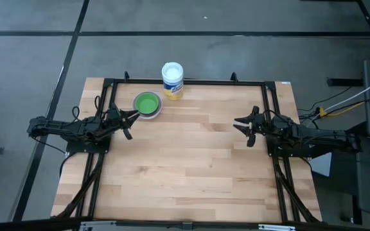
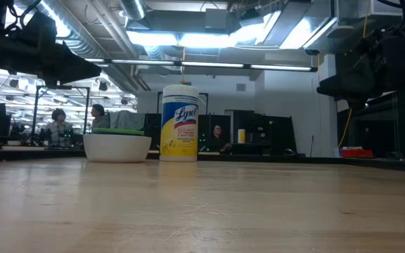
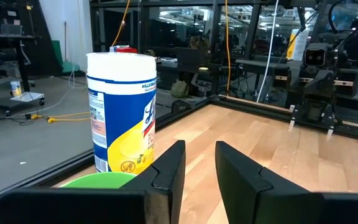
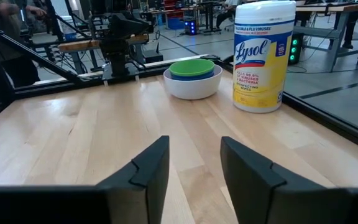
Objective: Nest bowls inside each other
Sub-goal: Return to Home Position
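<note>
The bowls form one nested stack (image 1: 147, 104) at the far left of the table. A white bowl (image 4: 192, 86) is outermost and stands on the wood by its base. A dark blue rim (image 4: 209, 74) shows inside it, and a green bowl (image 4: 191, 66) is on top. My left gripper (image 1: 132, 124) hangs mostly shut, level and above the table, just to the near left of the stack; the green rim (image 3: 98, 180) shows beside its finger. My right gripper (image 1: 241, 130) hangs open at the table's right side, pointing at the stack (image 2: 117, 146) from well away.
A tall white wipes container (image 1: 172, 80) with a blue-and-yellow label stands just right of the stack, at the far edge. Black frame rails (image 1: 191, 82) run along the table's far, left and right sides. Bare wood (image 1: 185, 167) spans the middle and near half. People sit beyond the table (image 2: 58, 123).
</note>
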Robot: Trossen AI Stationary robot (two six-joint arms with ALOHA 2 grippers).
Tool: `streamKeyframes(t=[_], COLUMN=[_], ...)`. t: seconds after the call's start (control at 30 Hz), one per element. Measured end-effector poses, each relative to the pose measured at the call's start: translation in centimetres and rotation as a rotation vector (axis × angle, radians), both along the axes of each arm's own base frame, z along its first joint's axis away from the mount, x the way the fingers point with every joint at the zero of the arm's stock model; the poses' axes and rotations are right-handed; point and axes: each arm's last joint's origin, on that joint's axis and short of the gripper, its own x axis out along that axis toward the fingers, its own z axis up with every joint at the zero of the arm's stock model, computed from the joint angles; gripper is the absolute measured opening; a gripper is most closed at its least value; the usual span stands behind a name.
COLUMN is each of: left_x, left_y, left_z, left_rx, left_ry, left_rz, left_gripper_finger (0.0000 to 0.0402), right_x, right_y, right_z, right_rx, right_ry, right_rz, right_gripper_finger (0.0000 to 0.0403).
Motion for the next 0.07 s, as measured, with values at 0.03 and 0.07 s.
streamKeyframes(t=[0.03, 0.07], left_x=[0.0, 0.0], left_y=[0.0, 0.0], left_z=[0.0, 0.0], left_rx=[0.0, 0.0], left_ry=[0.0, 0.0], left_rz=[0.0, 0.0], left_gripper_finger=[0.0085, 0.0086], right_x=[0.0, 0.0], right_y=[0.0, 0.0], right_z=[0.0, 0.0], right_rx=[0.0, 0.0], right_ry=[0.0, 0.0], right_rz=[0.0, 0.0], right_gripper_finger=[0.0148, 0.0149])
